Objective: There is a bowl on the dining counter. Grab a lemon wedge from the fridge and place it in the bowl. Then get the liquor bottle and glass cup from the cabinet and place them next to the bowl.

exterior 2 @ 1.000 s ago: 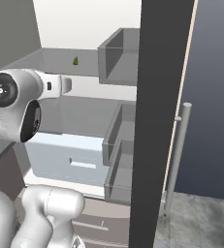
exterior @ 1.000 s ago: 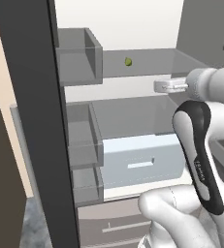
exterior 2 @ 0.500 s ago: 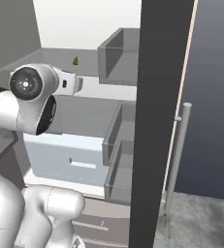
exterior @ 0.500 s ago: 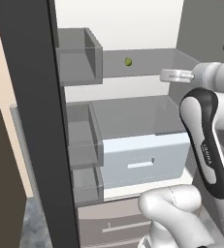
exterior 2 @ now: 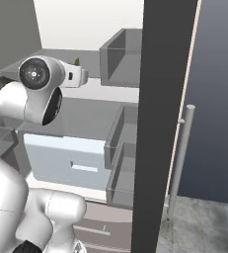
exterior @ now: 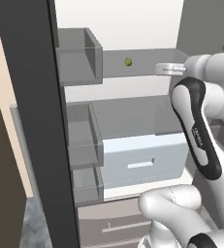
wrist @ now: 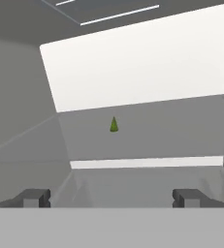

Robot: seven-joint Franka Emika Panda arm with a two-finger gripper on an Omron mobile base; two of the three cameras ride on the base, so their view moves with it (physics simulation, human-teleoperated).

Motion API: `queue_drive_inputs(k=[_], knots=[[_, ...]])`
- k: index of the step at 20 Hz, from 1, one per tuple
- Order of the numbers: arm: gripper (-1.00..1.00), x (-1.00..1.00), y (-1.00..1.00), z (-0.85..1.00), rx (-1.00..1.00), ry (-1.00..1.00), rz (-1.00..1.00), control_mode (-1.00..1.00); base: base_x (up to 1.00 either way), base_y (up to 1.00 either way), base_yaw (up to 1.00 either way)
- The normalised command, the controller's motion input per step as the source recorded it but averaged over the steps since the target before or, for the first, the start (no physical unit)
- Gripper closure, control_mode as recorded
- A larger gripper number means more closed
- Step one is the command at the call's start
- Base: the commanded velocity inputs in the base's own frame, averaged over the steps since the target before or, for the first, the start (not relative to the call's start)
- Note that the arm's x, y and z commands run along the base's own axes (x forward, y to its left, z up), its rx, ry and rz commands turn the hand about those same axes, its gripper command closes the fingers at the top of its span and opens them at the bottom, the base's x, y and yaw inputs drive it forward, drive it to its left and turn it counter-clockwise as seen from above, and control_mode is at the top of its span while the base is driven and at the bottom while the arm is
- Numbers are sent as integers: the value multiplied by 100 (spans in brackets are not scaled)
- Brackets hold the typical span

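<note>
The fridge (exterior: 133,121) stands open before me, its pale back wall bright above grey shelves; the lemon wedge (exterior: 128,61) sits on the upper shelf (exterior: 142,63), a tiny yellow-green speck, alone and well back from the shelf's front edge; to its left a grey door bin (exterior: 77,55) hangs on the open door, whose dark edge (exterior: 40,121) runs down the near side of the left base view. Below the shelf a pale blue drawer (exterior: 142,157) juts forward with a small slot handle; further grey bins sit beside it on the door.

The gripper (exterior: 163,69) reaches in level with the upper shelf, to the right of the wedge and apart from it; nothing lies between its fingers. From the hand view its two dark fingertips (wrist: 33,197) stand far apart at the bottom, jaws spread wide and empty; the wedge (wrist: 114,124) shows straight ahead between them, upright like a little cone on the grey shelf, still some way off. From the right base view the wedge (exterior 2: 77,62) peeps just above the white wrist; a long vertical handle (exterior 2: 180,158) shows on the dark door at the right.
</note>
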Motion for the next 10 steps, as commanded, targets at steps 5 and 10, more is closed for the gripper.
queue_drive_inputs(k=[5,10], knots=[[-100,37,0,2,-5,0,0,-100,0,0,0],[-100,43,3,0,-3,1,0,-100,0,0,0]])
